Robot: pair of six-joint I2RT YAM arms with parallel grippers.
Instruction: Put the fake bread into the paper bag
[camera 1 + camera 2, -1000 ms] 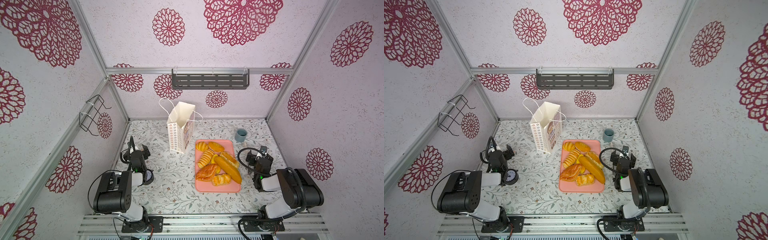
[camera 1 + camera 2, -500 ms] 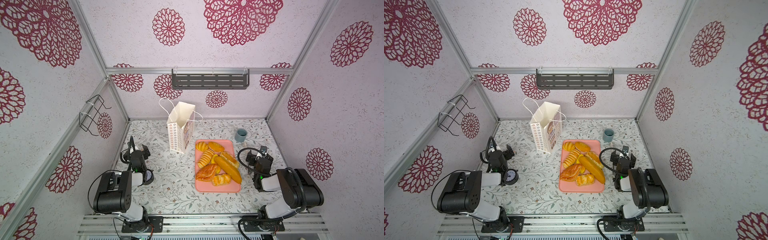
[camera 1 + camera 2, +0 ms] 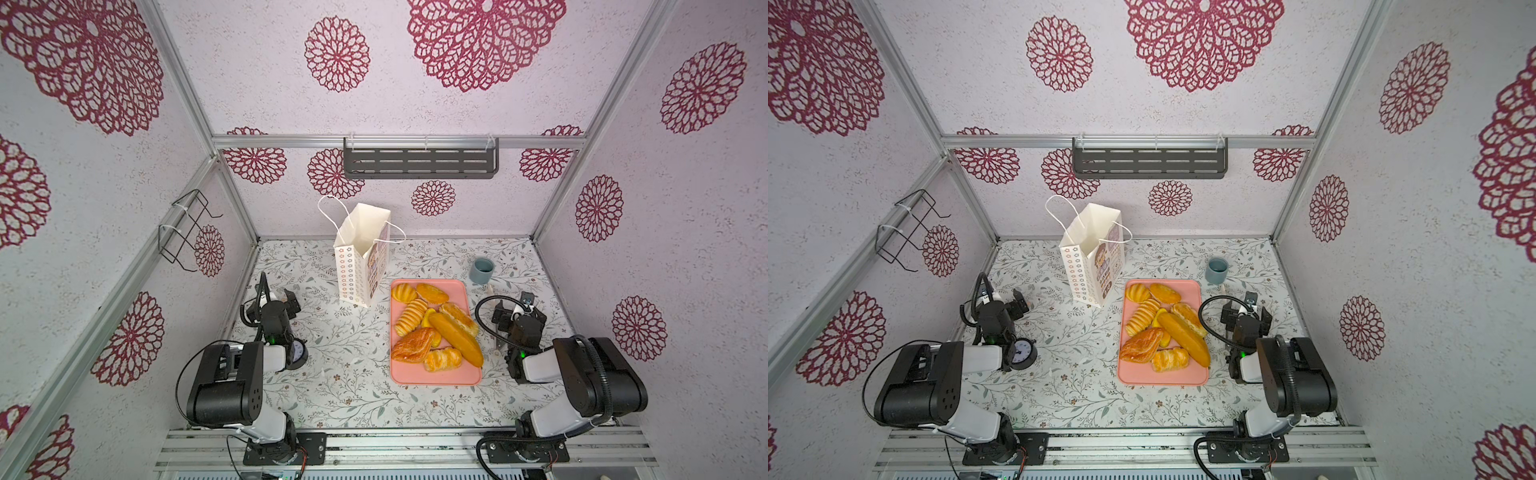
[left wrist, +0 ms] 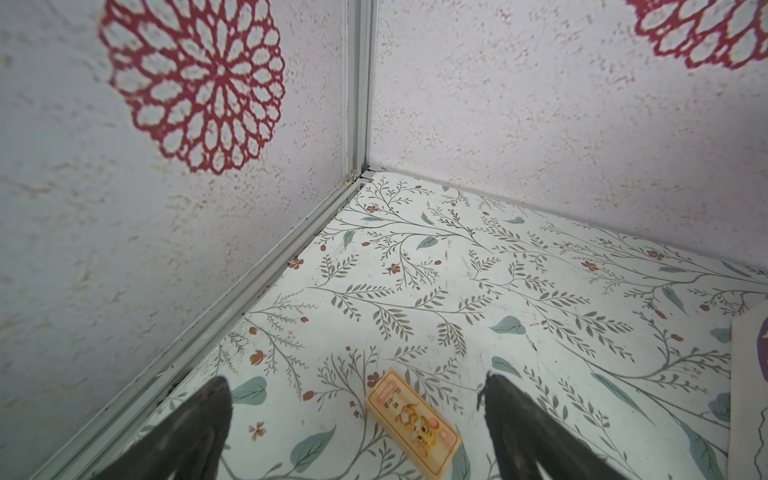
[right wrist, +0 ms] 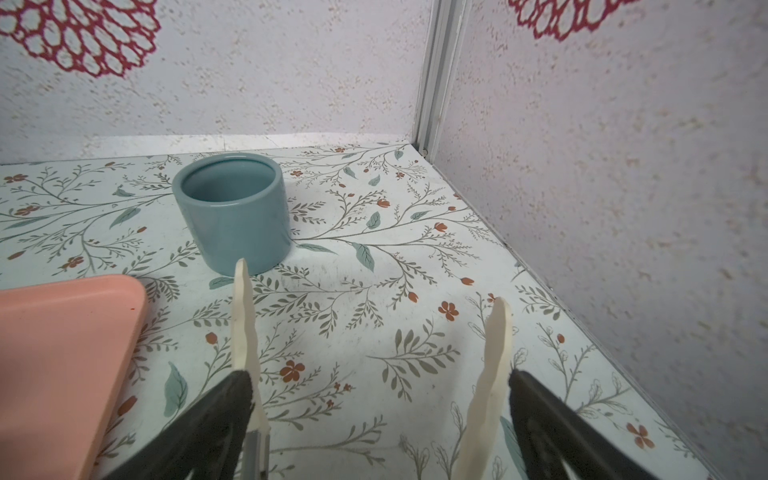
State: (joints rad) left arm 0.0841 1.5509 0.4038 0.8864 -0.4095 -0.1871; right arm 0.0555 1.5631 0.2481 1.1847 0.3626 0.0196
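In both top views we find the tray (image 3: 434, 376) at centre right of the table (image 3: 332, 395), the fake bread (image 3: 455, 338) piled on it. The paper bag (image 3: 361, 257) stands upright just beyond the tray's upper left corner; the cup (image 3: 481, 270) sits near its upper right corner. At lower left a clock (image 3: 297, 355) sits beside the left arm (image 3: 274, 357). A small card (image 4: 411, 422) lies on the table by the left gripper (image 4: 355, 378).

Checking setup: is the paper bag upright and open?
Upright and open: the paper bag stands on its base, mouth gaping upward, white interior visible.
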